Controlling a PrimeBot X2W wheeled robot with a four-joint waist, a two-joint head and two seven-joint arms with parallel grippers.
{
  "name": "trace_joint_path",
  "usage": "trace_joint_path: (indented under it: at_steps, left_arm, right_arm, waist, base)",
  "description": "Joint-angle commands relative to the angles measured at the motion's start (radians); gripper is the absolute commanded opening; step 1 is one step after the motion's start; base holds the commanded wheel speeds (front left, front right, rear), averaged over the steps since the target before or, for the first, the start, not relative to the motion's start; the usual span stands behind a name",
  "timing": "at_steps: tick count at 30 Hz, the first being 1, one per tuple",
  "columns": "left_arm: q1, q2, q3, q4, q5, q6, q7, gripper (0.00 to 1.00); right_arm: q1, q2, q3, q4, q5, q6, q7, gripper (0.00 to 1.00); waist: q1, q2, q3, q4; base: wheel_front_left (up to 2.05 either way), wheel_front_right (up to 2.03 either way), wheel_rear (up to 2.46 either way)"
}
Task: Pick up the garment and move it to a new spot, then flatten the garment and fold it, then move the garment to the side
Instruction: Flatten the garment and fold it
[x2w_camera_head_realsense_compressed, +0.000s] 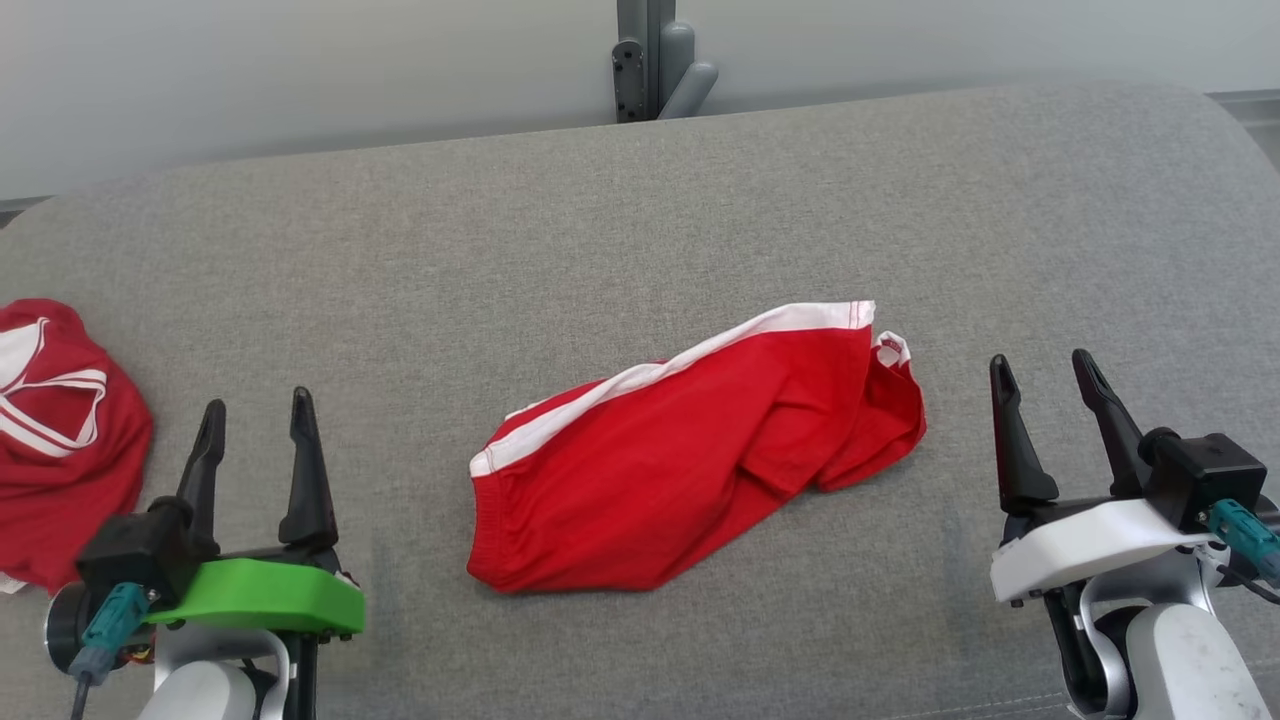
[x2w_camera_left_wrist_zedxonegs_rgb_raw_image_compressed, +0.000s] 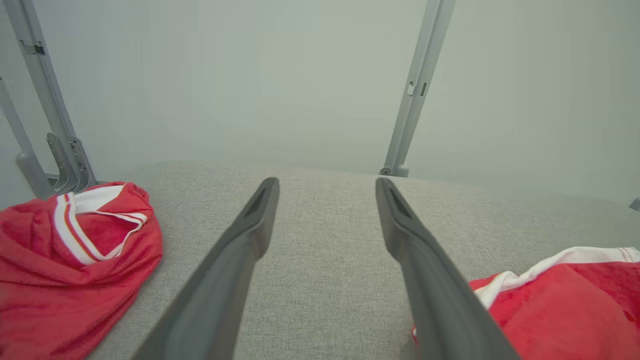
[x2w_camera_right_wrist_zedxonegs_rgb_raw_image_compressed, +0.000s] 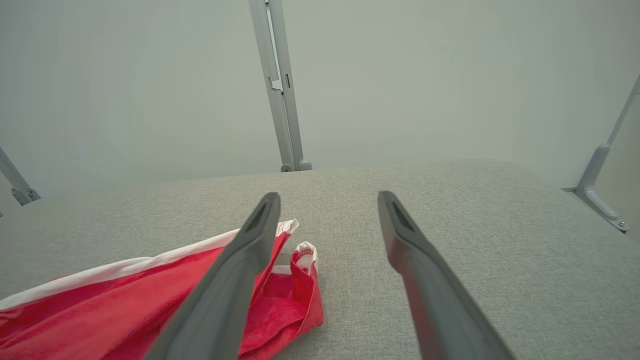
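Red shorts (x2w_camera_head_realsense_compressed: 660, 470) are lying rumpled mid-table (x2w_camera_head_realsense_compressed: 640, 220), between the two hands and touching neither. Left hand (x2w_camera_head_realsense_compressed: 257, 400) and right hand (x2w_camera_head_realsense_compressed: 1040, 358) both have their fingers spread wide, holding nothing. The fabric looks light and floppy, so I'd guess it sags and bunches wherever you lift it. I'd pinch the white side stripe near its ends, since that's the firmest edge.

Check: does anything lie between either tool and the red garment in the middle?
Nothing visible does. Only bare grey cushion separates the garment from the open left tool and the open right tool. A second red garment lies at the left tool's outer side, off that path.
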Motion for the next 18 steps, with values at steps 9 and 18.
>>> trace_joint_path:
  at_steps: [9, 18]
  left_arm:
    - [0.044, 0.044, 0.007, -0.049, 0.008, 0.009, 0.023, 1.0]
    - [0.021, 0.049, -0.022, -0.069, 0.009, -0.007, 0.055, 1.0]
  right_arm:
    - [0.016, -0.002, -0.002, -0.011, -0.002, -0.001, 0.004, 1.0]
    - [0.01, -0.002, -0.003, -0.004, 0.003, -0.001, -0.001, 1.0]
  waist:
    - [0.0, 0.0, -0.003, 0.008]
    - [0.0, 0.0, 0.003, 0.01]
  base:
    - [0.0, 0.0, 0.0]
    - [0.0, 0.0, 0.0]
